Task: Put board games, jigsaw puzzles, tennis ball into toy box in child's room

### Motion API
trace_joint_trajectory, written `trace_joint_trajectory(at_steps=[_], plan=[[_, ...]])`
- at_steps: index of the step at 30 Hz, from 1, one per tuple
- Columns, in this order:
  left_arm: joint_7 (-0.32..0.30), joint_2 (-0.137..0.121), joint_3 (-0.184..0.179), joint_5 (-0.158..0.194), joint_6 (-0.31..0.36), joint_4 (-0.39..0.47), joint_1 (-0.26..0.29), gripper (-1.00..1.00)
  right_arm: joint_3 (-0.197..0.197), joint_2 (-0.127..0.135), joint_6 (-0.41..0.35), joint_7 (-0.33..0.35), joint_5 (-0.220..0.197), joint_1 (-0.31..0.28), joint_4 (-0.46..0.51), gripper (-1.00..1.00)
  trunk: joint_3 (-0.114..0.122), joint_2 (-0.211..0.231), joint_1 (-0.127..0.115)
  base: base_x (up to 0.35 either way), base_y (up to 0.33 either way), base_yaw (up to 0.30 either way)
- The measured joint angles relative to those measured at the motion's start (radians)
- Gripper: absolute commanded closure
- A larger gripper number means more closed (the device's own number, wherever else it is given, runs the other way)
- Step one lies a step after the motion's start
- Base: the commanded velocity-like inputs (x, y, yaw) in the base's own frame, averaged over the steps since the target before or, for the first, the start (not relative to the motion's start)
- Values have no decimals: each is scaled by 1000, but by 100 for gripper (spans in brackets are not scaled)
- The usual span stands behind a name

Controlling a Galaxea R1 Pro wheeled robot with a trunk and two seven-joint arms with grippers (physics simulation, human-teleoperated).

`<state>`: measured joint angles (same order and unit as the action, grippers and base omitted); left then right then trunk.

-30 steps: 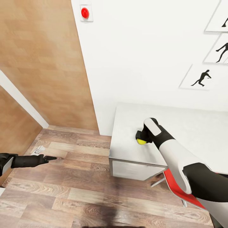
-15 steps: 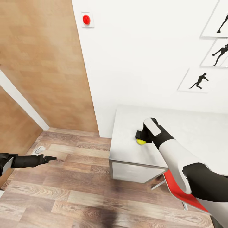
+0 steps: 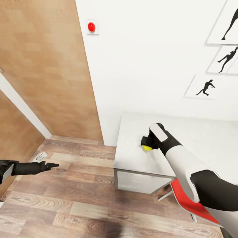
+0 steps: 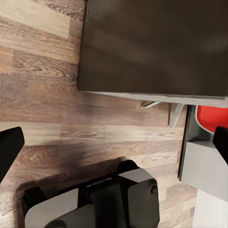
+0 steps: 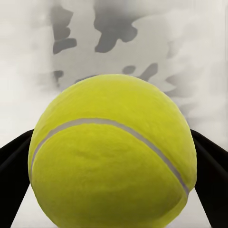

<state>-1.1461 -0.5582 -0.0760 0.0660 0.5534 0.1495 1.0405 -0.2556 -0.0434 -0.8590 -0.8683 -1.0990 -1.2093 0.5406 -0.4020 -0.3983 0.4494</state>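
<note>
My right gripper (image 3: 145,145) is shut on the yellow-green tennis ball (image 3: 147,148) and holds it just above the left end of the pale grey table (image 3: 205,135). The right wrist view has the ball (image 5: 114,152) close up, with black fingers (image 5: 13,164) pressed against both of its sides. My left gripper (image 3: 53,165) hangs out to the left over the wooden floor. In the left wrist view its fingertips (image 4: 9,147) stand far apart with nothing between them. The board games, jigsaw puzzles, toy box and bed are out of view.
A red and white chair (image 3: 185,201) is tucked under the table's near edge beside my right arm. A white wall with black figure pictures (image 3: 205,87) and a red button (image 3: 91,26) stands behind. A wooden panel (image 3: 49,66) is at the left. My base (image 4: 95,199) rests on wooden floor.
The whole head picture has slid downward, so the camera has moved. Both arms keep their places in it, and the ball stays gripped.
</note>
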Motion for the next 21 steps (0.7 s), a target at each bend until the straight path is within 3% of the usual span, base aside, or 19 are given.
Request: trace_joint_trajectory(at_steps=[21], plan=[[0, -2, 2, -2, -1, 0, -1, -100, 1, 2, 1, -1, 0, 0, 0, 100, 35, 0, 0, 0, 0, 0]])
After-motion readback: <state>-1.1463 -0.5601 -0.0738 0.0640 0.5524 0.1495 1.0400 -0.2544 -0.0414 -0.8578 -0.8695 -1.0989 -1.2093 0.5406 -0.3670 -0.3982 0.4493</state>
